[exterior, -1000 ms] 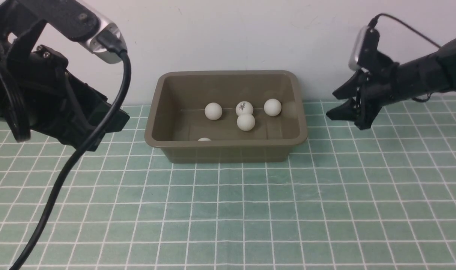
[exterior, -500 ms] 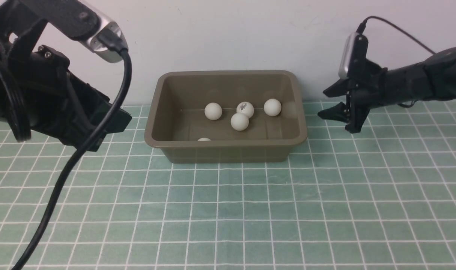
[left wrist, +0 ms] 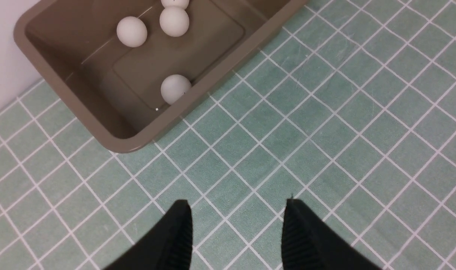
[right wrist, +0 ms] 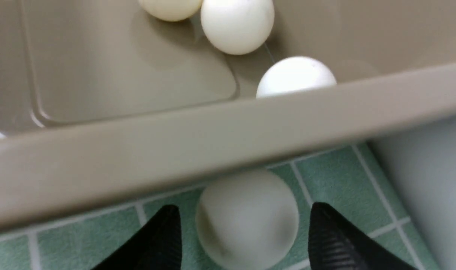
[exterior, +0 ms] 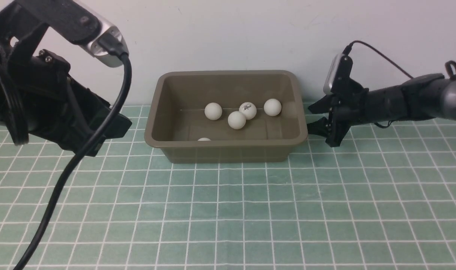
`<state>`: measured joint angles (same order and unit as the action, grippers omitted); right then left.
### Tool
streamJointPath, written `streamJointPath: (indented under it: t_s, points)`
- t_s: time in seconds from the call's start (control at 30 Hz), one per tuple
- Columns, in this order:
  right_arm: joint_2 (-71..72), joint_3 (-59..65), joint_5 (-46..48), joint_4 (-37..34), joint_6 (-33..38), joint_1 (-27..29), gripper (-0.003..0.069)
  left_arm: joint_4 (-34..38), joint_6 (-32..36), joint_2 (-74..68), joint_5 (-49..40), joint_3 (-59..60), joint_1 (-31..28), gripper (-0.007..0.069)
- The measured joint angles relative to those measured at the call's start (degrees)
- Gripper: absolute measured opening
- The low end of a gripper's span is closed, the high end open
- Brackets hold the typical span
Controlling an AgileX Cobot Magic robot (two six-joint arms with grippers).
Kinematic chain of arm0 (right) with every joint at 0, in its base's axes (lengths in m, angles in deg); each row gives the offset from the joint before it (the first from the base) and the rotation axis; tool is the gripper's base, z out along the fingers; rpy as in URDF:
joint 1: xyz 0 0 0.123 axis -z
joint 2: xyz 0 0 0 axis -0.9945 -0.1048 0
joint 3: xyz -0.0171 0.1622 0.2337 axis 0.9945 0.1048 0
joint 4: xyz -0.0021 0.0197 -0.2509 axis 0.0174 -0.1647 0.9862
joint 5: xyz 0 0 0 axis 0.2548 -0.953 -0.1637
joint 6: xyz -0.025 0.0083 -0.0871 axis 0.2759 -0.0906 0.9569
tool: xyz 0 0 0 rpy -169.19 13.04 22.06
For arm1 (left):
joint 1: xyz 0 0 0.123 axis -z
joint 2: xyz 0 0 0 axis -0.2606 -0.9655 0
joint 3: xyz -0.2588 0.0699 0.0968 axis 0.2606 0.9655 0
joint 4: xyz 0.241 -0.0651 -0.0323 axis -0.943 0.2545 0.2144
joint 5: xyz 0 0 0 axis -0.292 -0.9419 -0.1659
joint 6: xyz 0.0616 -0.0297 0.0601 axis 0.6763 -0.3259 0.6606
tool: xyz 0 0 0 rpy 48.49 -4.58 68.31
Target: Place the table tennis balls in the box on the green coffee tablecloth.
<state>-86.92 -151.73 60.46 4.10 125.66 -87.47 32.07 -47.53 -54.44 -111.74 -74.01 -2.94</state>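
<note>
Writing: one ball in the box [exterior: 228, 152] has a small dark and red printed logo [exterior: 247, 110], too small to read. No other text.

Change from a second ago: the right gripper [exterior: 310, 120] has dropped and moved in, from well off the box's right side to low down right beside its right wall. One plain ball [exterior: 237, 120] has rolled a bit leftward inside the box. The left arm has barely moved.

The olive-brown box sits on the green coffee tablecloth [exterior: 228, 210]. It holds five table tennis balls [exterior: 213, 111]: four grouped toward the back, the logo ball among them, and one against the near wall with only its top showing [exterior: 204, 139].

Right wrist view: a sixth ball [right wrist: 246, 217] lies on the cloth outside the box, just beside its wall. The right gripper's jaws stand apart on either side of it, with a small gap each side, gripping nothing.

The left gripper [left wrist: 237, 210] hovers over bare cloth off the box's left front corner, jaws spread, empty.
</note>
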Motion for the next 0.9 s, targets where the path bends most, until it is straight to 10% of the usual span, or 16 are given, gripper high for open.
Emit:
streamJointPath:
  t_s: [0.9]
  points:
    - [6.16, -0.03, -5.69, -3.0, -6.51, 4.75, 0.0353, 0.0, 0.0, 0.0, -0.89, 0.0, 0.0, 0.03]
